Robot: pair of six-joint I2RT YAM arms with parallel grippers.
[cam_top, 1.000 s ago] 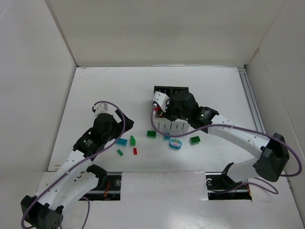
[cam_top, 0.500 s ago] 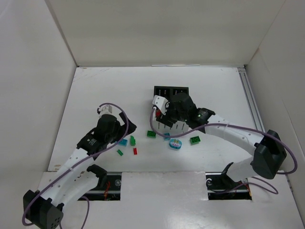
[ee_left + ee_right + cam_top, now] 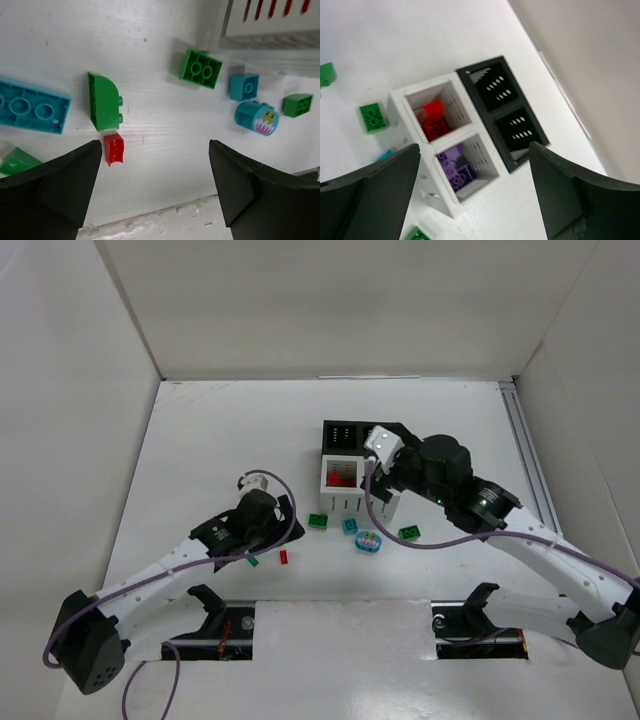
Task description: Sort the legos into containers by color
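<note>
Loose legos lie on the table in front of the containers: a small red brick, a curved green one, a long teal one, a green square, a teal cube and an oval teal piece. My left gripper hangs open over the red brick, nothing between its fingers. My right gripper is open above the white bins. One white bin holds red bricks, the other purple ones.
Two black bins stand behind the white ones. Another green brick lies right of the oval piece, and a small green one beside the left arm. The table's near edge runs just below the left fingers.
My left arm has swung right and toward the near edge over the bricks, its jaws narrowing slightly. My right gripper has opened and drawn right, uncovering the white bin with red bricks.
</note>
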